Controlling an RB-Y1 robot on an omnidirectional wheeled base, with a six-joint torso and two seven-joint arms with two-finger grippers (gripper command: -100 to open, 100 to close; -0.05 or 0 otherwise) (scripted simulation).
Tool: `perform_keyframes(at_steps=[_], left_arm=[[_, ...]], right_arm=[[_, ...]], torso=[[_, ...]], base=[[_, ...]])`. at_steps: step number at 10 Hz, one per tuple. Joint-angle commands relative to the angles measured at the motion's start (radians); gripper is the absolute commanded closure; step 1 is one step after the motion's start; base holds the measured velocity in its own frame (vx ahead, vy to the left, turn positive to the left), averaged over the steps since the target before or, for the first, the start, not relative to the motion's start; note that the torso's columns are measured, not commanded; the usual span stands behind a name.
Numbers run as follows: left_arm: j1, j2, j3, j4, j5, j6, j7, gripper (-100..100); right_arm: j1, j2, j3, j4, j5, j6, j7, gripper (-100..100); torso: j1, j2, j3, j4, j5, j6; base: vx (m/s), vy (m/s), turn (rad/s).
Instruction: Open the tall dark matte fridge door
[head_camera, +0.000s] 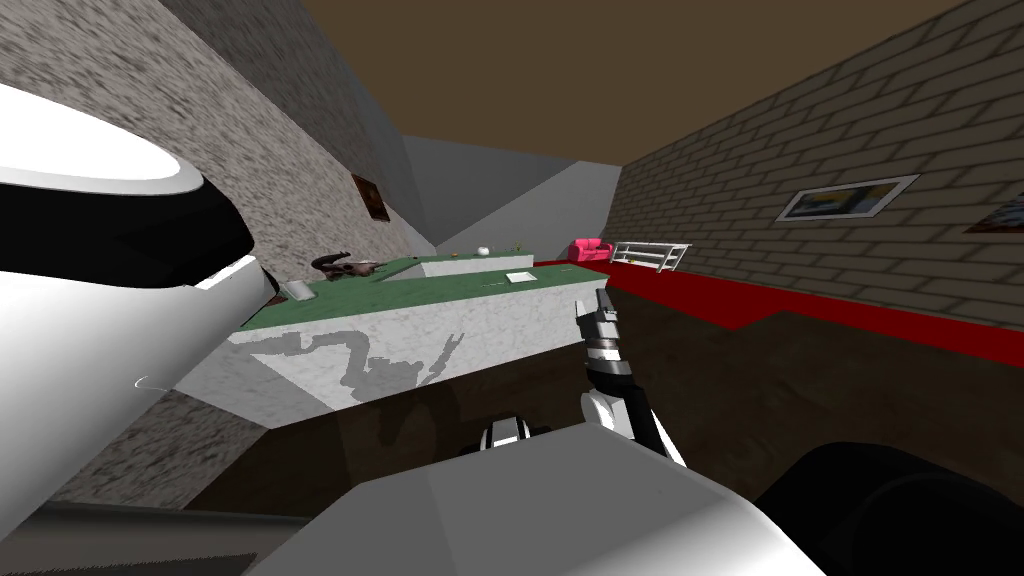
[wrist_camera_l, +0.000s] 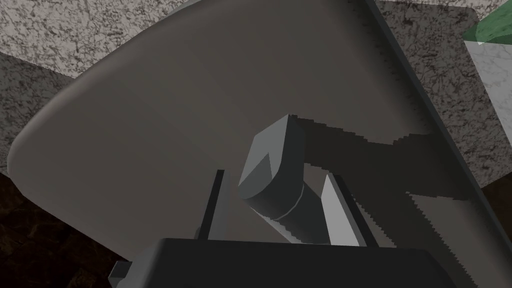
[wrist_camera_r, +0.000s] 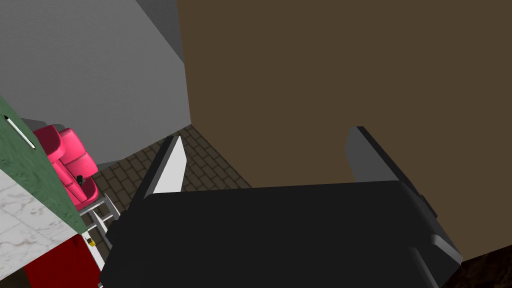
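Fridge door (wrist_camera_l: 150, 125) | handle (wrist_camera_l: 280, 200) pinched between left gripper (wrist_camera_l: 274, 175) fingers (wrist_camera_l: 336, 210)

The left arm (head_camera: 90, 330) reaches out to the near left, a white link with a dark joint. The left gripper (wrist_camera_l: 273, 174) has its two fingers (wrist_camera_l: 336, 212) narrowed around a grey handle (wrist_camera_l: 280, 202), one on each side. The right forearm (head_camera: 625, 395) rises ahead at centre right. The right gripper (head_camera: 595, 303) points away, fingers (wrist_camera_r: 170, 167) spread wide with nothing between them.
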Motion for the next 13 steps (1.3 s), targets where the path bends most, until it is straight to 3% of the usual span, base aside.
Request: perform_keyframes(at_steps=[1, 9, 12, 13], left_arm=[[-0.006, -0.023, 0.010, 0.006, 0.017, 0.025, -0.010, 100], [-0.014, -0.105, 0.055, 0.034, 0.096, 0.088, -0.035, 100], [-0.013, -0.115, 0.057, 0.032, 0.102, 0.090, -0.035, 100], [-0.020, -0.130, 0.072, 0.032, 0.115, 0.106, -0.050, 100]], right_arm=[[0.000, 0.000, 0.000, 0.000, 0.000, 0.000, 0.000, 0], [0.000, 0.000, 0.000, 0.000, 0.000, 0.000, 0.000, 0], [0.000, 0.000, 0.000, 0.000, 0.000, 0.000, 0.000, 0], [0.000, 0.000, 0.000, 0.000, 0.000, 0.000, 0.000, 0]], torso=[[0.002, -0.002, -0.001, 0.001, 0.000, -0.003], [0.000, -0.002, -0.001, 0.001, -0.001, -0.003], [-0.002, -0.004, -0.003, -0.001, -0.002, 0.000], [0.002, -0.009, -0.006, 0.000, -0.003, -0.004]], base=[[-0.230, -0.124, -0.048], [-0.261, -0.145, -0.047], [-0.216, -0.108, -0.039], [-0.151, -0.013, -0.030]])
